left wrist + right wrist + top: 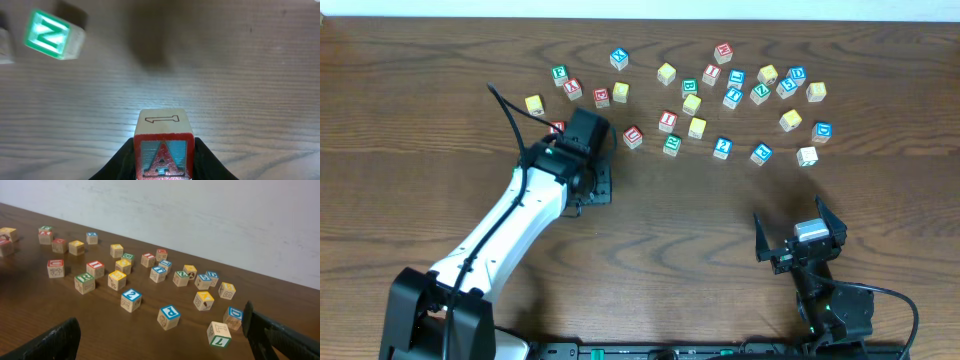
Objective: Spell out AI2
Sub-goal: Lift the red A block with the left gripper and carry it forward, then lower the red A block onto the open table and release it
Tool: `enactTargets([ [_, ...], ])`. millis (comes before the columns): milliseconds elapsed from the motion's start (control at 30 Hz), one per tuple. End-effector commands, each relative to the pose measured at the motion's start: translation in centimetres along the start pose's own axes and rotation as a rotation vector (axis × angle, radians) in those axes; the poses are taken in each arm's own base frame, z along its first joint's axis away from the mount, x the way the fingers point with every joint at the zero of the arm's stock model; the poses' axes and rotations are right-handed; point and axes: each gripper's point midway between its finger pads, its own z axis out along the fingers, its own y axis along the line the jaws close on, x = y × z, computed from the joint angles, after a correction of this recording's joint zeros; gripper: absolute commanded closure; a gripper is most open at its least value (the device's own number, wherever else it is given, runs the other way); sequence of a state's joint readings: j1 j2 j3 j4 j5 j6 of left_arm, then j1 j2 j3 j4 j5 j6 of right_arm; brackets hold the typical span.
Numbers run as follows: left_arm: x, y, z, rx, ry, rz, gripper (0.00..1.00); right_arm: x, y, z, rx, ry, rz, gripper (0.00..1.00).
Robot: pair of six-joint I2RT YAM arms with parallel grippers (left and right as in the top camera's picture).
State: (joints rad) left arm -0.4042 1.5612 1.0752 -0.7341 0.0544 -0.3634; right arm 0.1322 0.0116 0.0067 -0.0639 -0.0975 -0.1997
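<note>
My left gripper [163,161] is shut on the red-framed A cube [163,127], holding it well above the bare wood. From overhead the left gripper [602,182] sits left of centre and covers that cube. The red I cube [668,121] [95,269] stands in the scatter of cubes. A little nearer and to its right is the blue 2 cube [722,148] [131,300]. My right gripper [800,235] [160,340] rests open and empty at the front right, well short of the cubes.
Several other alphabet cubes lie across the far half of the table. A green N cube [50,35] sits ahead and left of the held cube. A blue P cube [169,317] and a green 7 cube [219,334] are closest to the right gripper.
</note>
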Motion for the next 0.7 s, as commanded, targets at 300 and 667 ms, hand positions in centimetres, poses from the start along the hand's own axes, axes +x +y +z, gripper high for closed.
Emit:
enactTargets([
  [300,1.1,-1.7,1.2,0.025,0.0,-0.04,0.76,0.1,-0.3,0.0,0.012,0.001,0.013,0.01],
  [667,2.0,-2.2,2.5,-0.047,0.009,-0.056,0.76,0.1,-0.3,0.0,0.012,0.001,0.013,0.01],
])
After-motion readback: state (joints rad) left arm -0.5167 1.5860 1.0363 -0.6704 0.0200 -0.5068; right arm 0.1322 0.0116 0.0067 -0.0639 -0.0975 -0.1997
